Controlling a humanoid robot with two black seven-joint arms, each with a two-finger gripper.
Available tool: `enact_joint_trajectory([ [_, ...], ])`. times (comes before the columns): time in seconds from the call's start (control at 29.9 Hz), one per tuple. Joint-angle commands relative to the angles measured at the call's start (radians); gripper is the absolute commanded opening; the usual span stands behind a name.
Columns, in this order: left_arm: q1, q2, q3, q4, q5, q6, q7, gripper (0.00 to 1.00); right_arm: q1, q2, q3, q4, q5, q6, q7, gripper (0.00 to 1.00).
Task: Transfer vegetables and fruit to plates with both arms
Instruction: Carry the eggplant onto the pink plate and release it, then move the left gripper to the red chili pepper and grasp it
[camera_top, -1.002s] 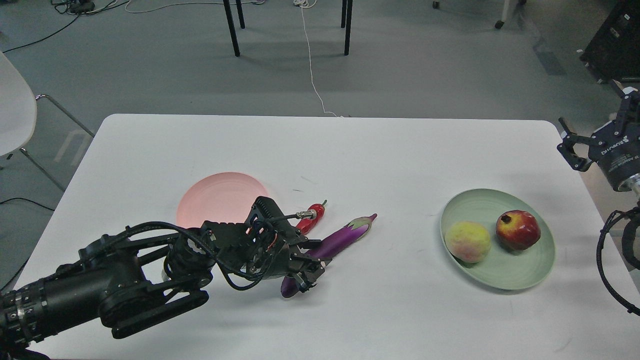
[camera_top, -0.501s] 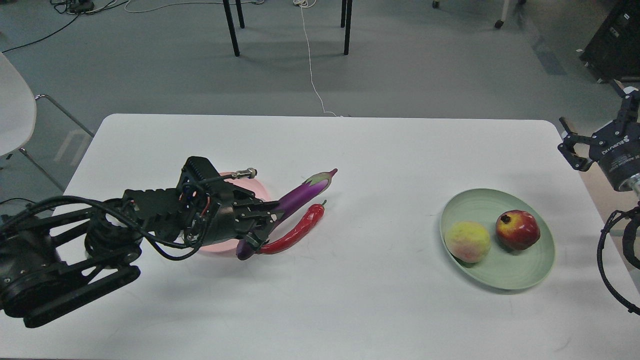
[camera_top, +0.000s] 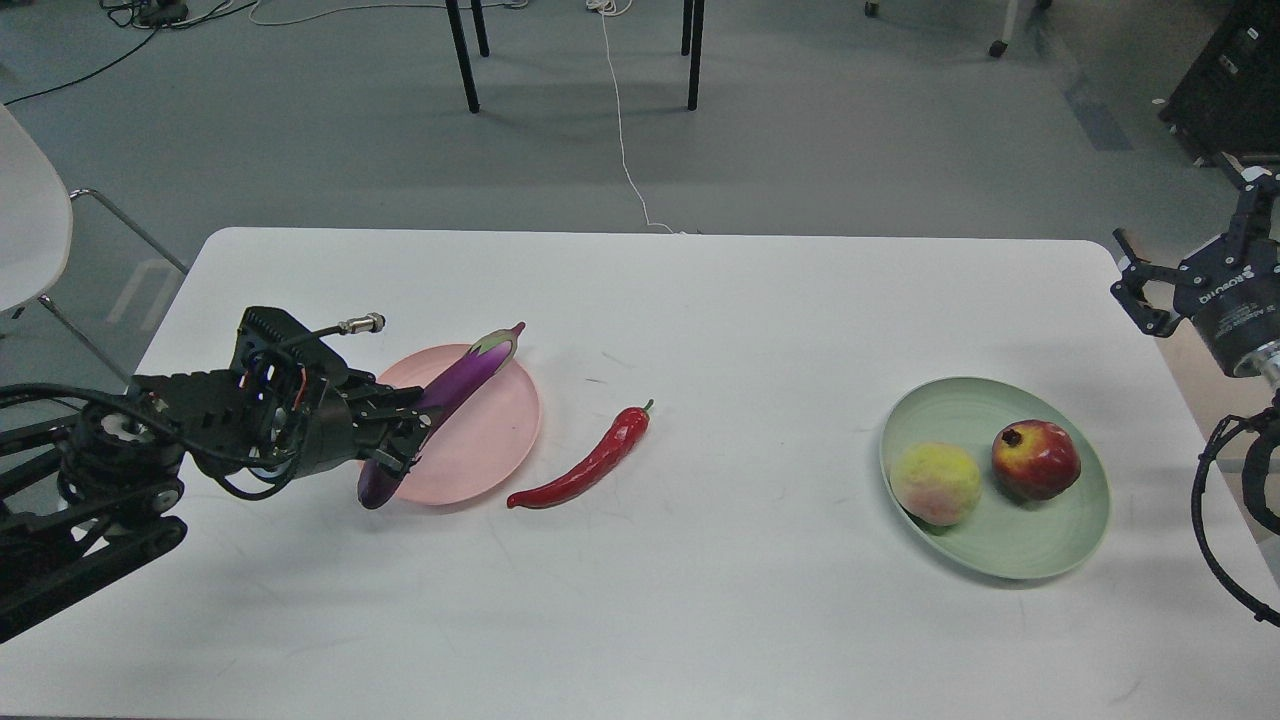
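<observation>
My left gripper is opening around the purple eggplant near its rounded end and letting it go slanted over the pink plate, cap pointing up and away. The red chili pepper lies on the table just right of the pink plate. The peach and the pomegranate sit side by side on the green plate at the right. My right gripper is open and empty, raised beyond the table's right edge.
The white table has rounded far corners. A white chair stands off the left edge. Black chair legs and a white cable are on the grey floor behind.
My left gripper has lifted the eggplant from beside the chili and carried it left, over the pink plate. The chili, partly hidden behind the arm before, now lies in full view. The right arm has barely moved.
</observation>
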Motion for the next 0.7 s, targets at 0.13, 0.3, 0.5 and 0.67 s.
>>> enact_joint_trajectory([
  [0.13,-0.001,-0.009,-0.002,0.000,0.004,0.000,-0.004,0.74,0.000,-0.003,0.000,-0.001,-0.002,0.000,0.000,0.98],
  [0.3,-0.026,-0.056,-0.020,-0.045,0.003,0.003,-0.005,0.78,-0.002,-0.002,-0.002,-0.001,-0.002,0.000,0.000,0.98],
  [0.5,-0.069,-0.225,-0.003,-0.069,0.023,-0.003,0.013,0.76,-0.002,-0.002,0.000,0.000,-0.002,0.000,0.000,0.98],
  [0.67,-0.072,-0.362,0.024,0.011,0.099,-0.019,0.042,0.71,-0.002,-0.005,0.000,-0.001,-0.002,0.000,0.000,0.98],
])
